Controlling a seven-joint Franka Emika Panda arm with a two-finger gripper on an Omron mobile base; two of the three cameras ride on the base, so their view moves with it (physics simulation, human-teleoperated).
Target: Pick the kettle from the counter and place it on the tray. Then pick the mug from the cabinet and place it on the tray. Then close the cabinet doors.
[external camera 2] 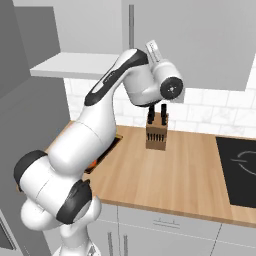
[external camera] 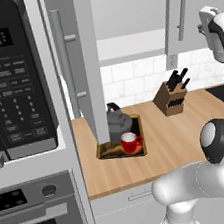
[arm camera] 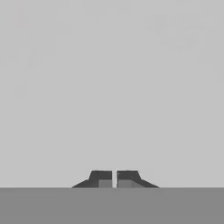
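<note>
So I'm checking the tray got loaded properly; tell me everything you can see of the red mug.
The mug is small and bright red with a white inside and a glossy look. It stands upright, mouth up, with a handle on its right side in the left base view. It sits on the near right part of the dark patterned tray, just in front of the grey kettle; whether they touch I can't tell. Nothing grips it.

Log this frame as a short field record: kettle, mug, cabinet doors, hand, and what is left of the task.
kettle: on the tray, kettle upright
mug: red mug on the same tray, in front of the kettle
cabinet doors: left door swung open
hand: hand shut, holding nothing, facing a plain grey surface
other: knife block on the counter
left to do: close the doors
</note>
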